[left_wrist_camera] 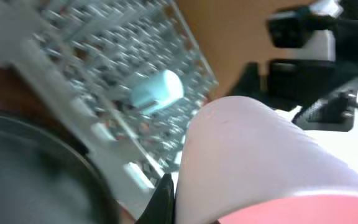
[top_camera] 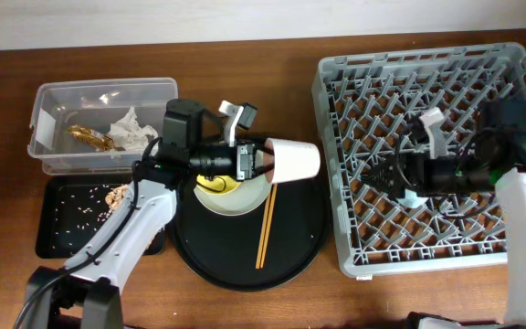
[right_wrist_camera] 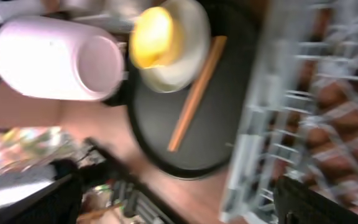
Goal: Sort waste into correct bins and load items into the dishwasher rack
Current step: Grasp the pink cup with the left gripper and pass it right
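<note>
1. The pink cup [top_camera: 295, 160] lay sideways in the air above the plate [top_camera: 241, 204]. Its mouth was hidden, and both wrist views were blurred.
2. The left gripper [top_camera: 265, 163] was clamped on the cup's mouth end.
3. The right gripper [top_camera: 382, 174] hung over the dishwasher rack [top_camera: 354, 82]; it was fully open.

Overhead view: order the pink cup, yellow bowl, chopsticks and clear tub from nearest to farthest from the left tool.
1. pink cup: held in the left tool.
2. yellow bowl, on the plate, and chopsticks, on the round tray, both just nearer the robot: too close to call.
3. clear tub: far off on the left side.
</note>
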You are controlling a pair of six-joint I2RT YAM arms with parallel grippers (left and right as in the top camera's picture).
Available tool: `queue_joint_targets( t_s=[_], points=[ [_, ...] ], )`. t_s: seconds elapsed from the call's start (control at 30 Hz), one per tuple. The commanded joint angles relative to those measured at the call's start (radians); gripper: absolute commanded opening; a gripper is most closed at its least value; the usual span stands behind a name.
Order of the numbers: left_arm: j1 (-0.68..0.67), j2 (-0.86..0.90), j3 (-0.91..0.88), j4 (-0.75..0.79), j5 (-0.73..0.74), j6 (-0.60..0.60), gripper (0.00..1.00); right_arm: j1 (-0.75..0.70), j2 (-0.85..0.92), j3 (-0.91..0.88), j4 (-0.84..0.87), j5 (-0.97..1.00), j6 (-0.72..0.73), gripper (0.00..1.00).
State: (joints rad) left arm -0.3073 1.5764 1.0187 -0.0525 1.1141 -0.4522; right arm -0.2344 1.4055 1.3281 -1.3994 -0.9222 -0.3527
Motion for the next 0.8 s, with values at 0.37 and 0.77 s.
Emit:
queue_joint_targets(
  t_s=[0.37, 0.77],
  points=[
    [-0.109, -0.006, 0.003, 0.168, 0.255, -0.217, 0.0, 0.373, 0.002, -0.021, 0.182, -0.276, -0.112, 0.98],
    [-0.109, -0.006, 0.003, 0.194, 0.286, -0.218, 0.0, 0.281, 0.003, -0.021, 0.269, -0.275, 0.0, 0.99]
  ],
)
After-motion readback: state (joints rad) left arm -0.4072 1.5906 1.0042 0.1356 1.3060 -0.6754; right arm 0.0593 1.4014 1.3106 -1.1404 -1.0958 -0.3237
